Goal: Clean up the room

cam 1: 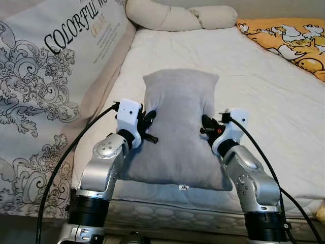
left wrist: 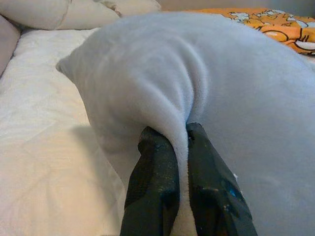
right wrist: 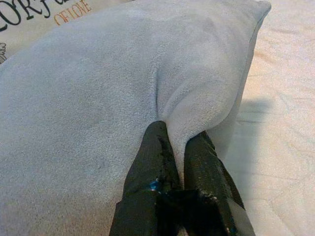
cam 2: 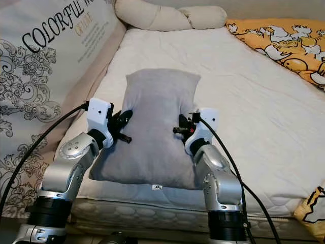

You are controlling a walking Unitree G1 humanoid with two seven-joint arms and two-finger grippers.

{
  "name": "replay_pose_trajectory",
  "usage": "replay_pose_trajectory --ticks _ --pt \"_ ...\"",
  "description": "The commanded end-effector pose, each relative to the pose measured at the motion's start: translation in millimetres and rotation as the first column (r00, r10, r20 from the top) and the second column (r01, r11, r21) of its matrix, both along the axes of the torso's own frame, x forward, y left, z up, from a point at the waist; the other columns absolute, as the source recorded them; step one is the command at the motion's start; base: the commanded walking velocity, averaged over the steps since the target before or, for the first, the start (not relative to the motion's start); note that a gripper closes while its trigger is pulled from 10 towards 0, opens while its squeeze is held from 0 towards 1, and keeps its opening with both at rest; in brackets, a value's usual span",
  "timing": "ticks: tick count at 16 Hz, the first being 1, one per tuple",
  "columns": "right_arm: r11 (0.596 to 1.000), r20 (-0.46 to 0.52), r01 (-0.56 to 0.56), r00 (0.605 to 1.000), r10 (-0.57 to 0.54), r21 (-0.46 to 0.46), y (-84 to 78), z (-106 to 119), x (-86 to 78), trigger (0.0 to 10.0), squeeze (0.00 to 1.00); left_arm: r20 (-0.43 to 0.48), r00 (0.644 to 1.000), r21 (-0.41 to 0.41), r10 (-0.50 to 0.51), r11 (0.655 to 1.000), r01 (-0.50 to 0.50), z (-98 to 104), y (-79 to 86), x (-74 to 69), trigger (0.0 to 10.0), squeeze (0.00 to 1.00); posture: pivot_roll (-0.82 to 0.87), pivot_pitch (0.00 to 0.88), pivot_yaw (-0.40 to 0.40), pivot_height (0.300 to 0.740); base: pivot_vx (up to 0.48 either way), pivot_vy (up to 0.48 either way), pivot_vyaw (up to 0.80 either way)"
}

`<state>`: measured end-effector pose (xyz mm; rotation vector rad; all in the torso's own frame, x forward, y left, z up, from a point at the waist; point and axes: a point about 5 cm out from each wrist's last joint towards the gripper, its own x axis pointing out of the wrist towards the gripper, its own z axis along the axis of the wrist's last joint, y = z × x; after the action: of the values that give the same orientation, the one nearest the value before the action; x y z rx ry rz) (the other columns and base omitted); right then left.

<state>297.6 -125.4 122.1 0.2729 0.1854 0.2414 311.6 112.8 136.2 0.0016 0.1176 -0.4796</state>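
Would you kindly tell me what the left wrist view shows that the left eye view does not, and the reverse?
Left wrist view: a close look at the left gripper, its fingers pinching a fold of the grey pillow.

Left eye view: both silver arms, the right gripper at the pillow's other side, and the printed cushion lettered COLORFUL.

Both: the pillow, the white mattress, the cream bolster and the orange duck-print blanket.
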Motion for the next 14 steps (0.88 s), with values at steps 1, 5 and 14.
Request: replay_pose_trajectory --ticks 1,5,14 --pt "1.000 0.056 -0.001 0.998 0.001 -0.005 2.4 10.8 0.3 10.0 0.00 0.034 0.999 0.013 -0.007 1.000 0.007 7.7 -0.9 -1.4 10.0 0.00 -0.06 0.000 0.061 0.740 0.000 0.277 0.00" --pt "1.000 0.045 -0.013 0.999 0.013 0.005 5.4 8.6 -1.4 10.0 0.00 0.027 1.000 0.019 -0.009 1.000 0.009 7.0 -1.7 -2.3 10.0 0.00 -0.05 0.000 0.057 0.740 0.000 0.317 0.00" --pt "1.000 0.036 0.016 0.999 -0.017 0.017 4.3 6.0 0.0 10.0 0.00 0.017 1.000 0.056 -0.011 0.998 0.010 6.2 5.2 -0.5 10.0 0.00 -0.05 0.000 0.064 0.740 0.000 0.391 0.00"
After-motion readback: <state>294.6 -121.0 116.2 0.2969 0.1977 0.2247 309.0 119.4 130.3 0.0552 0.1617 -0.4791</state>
